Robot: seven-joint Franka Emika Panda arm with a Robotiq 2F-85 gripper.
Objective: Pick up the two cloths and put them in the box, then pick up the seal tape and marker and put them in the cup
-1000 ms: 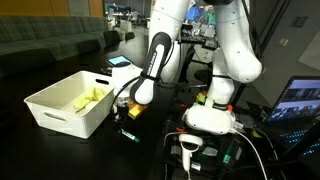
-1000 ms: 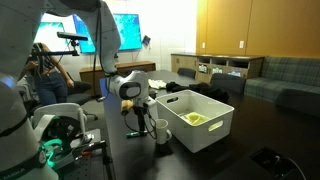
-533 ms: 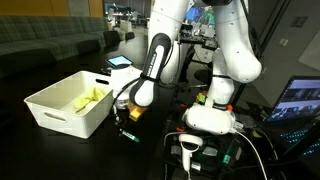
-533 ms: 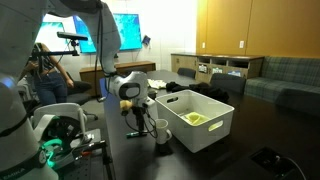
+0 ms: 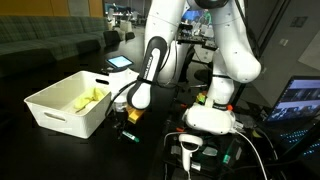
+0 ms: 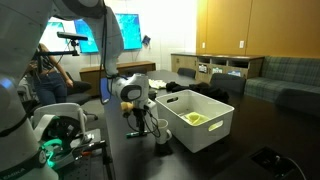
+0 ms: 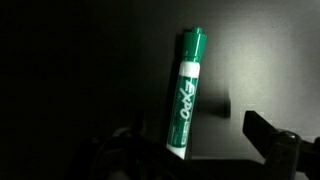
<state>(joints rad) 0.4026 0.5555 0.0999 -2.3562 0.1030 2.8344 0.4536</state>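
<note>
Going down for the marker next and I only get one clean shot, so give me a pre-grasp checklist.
1. Gripper open: ok, jaws stand apart in the wrist view.
2. Marker in sight, lying flat, green cap on: ok.
3. Marker lined up between the jaws: cannot tell, one finger is lost in the dark.
4. Cup upright beside the box: ok.
5. Yellow cloth in the box: ok. White cloth: cannot tell.
6. Seal tape located: cannot tell, not seen in any view.
</note>
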